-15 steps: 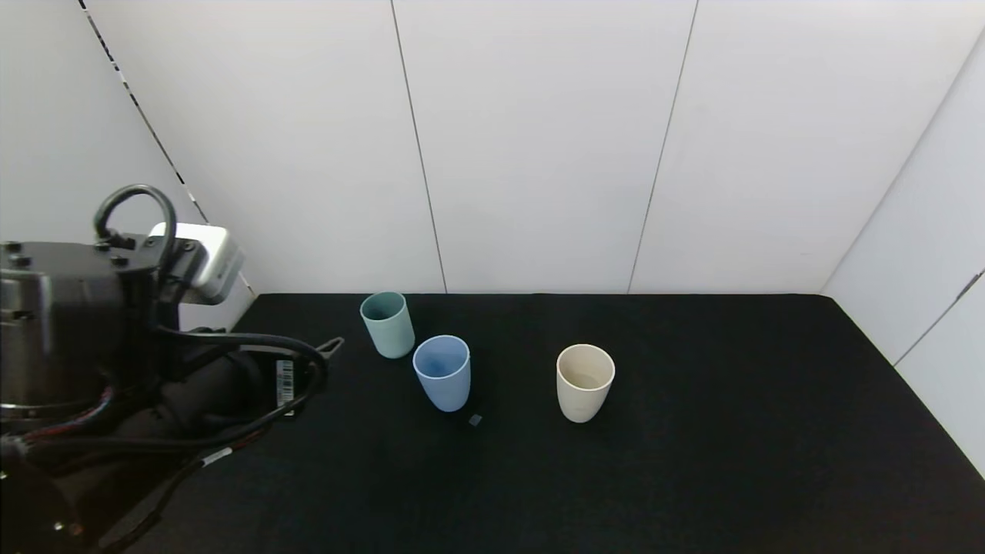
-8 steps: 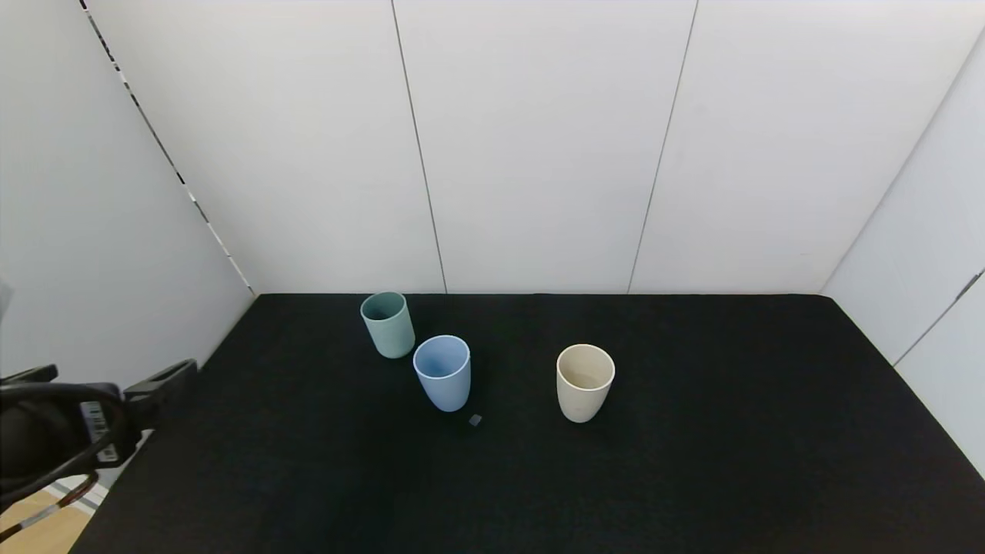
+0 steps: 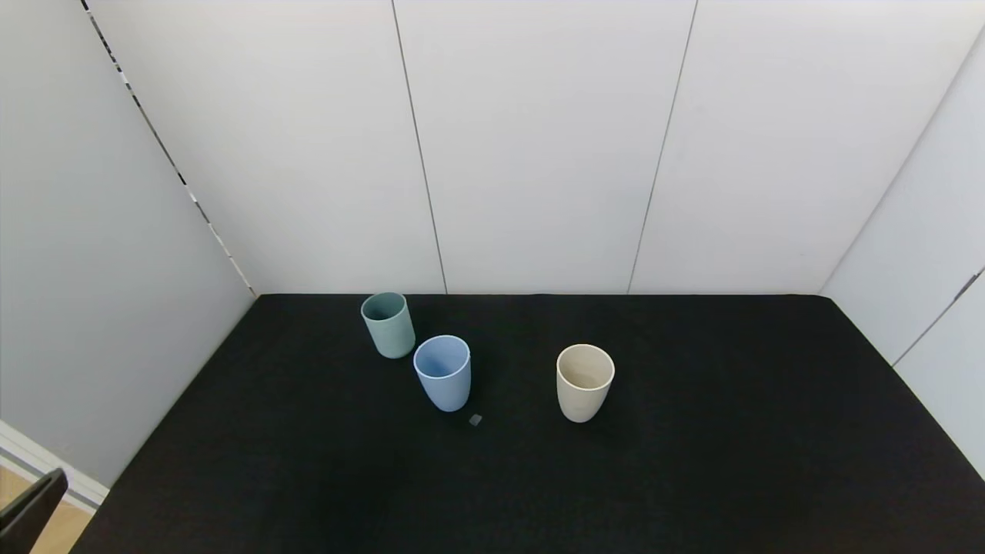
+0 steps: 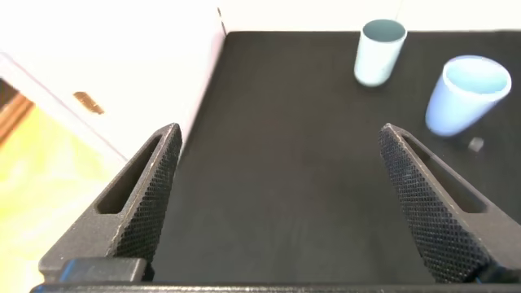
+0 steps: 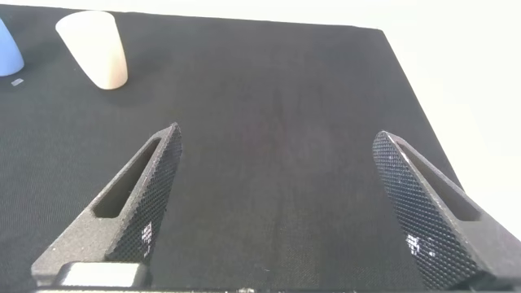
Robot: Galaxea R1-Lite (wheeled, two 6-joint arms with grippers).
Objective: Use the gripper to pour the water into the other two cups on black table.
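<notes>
l gripper (image 4: 277,203) pulled back off table (image 3: 692,462) edge since earlier, fingers spread, holding nothing.

A light blue tumbler (image 3: 442,372) is being seen upright; a small grey scrap (image 3: 475,419) is lying just beside its base.
</notes>
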